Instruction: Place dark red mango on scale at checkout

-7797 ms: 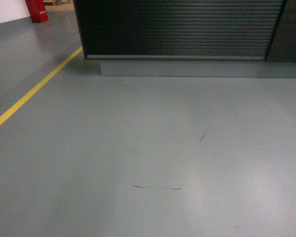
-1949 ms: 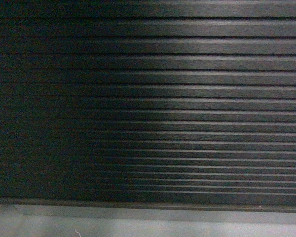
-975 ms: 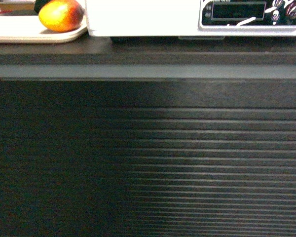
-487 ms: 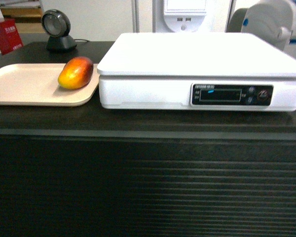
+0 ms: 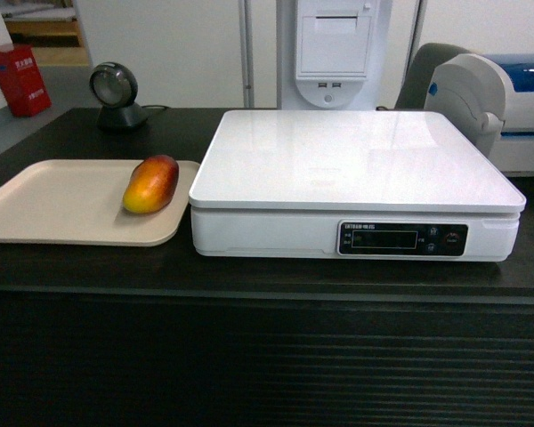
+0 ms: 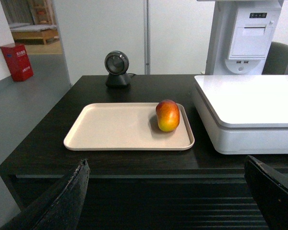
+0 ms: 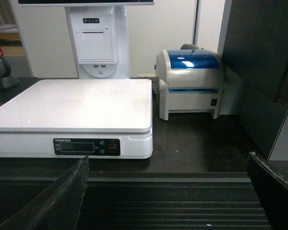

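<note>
— Where's the fruit from where you sit?

— I see the dark red mango (image 5: 151,184) lying on its side at the right end of a beige tray (image 5: 44,203), close to the tray's right rim; the tray sits toward the left edge of the desk (image 5: 249,276), and the scale (image 5: 356,182) stands just beside it to the right, platform bare; mango and scale are apart.

— And the arms?

— The left end effector (image 6: 175,201) is spread wide, its dark fingers (image 6: 67,199) low before the desk's front edge, holding nothing; the right end effector (image 7: 170,201) is likewise spread and empty, facing the scale; a blue-topped printer (image 7: 189,84) sits near the right edge, a round scanner (image 5: 114,89) at the far left corner.
</note>
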{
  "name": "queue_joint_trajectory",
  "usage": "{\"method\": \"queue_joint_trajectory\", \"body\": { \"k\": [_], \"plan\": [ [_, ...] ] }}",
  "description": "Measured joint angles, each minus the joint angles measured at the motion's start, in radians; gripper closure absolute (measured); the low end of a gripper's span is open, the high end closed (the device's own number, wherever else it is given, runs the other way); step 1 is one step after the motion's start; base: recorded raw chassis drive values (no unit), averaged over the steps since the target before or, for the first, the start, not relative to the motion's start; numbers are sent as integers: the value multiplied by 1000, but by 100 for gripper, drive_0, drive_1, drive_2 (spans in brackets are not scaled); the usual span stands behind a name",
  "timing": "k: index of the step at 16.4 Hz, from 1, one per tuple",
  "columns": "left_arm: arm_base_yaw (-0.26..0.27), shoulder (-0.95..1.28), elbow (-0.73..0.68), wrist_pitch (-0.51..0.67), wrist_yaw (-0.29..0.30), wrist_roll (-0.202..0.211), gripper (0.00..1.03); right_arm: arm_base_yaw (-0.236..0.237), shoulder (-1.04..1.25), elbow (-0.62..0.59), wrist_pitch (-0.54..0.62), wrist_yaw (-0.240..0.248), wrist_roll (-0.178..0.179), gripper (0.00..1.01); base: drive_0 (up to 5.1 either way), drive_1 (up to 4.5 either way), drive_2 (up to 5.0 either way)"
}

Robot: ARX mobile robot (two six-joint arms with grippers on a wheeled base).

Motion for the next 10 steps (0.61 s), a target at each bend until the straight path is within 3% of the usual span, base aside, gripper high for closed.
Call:
{"method": "queue_joint_trajectory", "body": {
  "k": [10],
  "plan": [
    [0,0,0,0,0,0,5,0,0,0,0,0,0,3,0,0,0]
  ]
}}
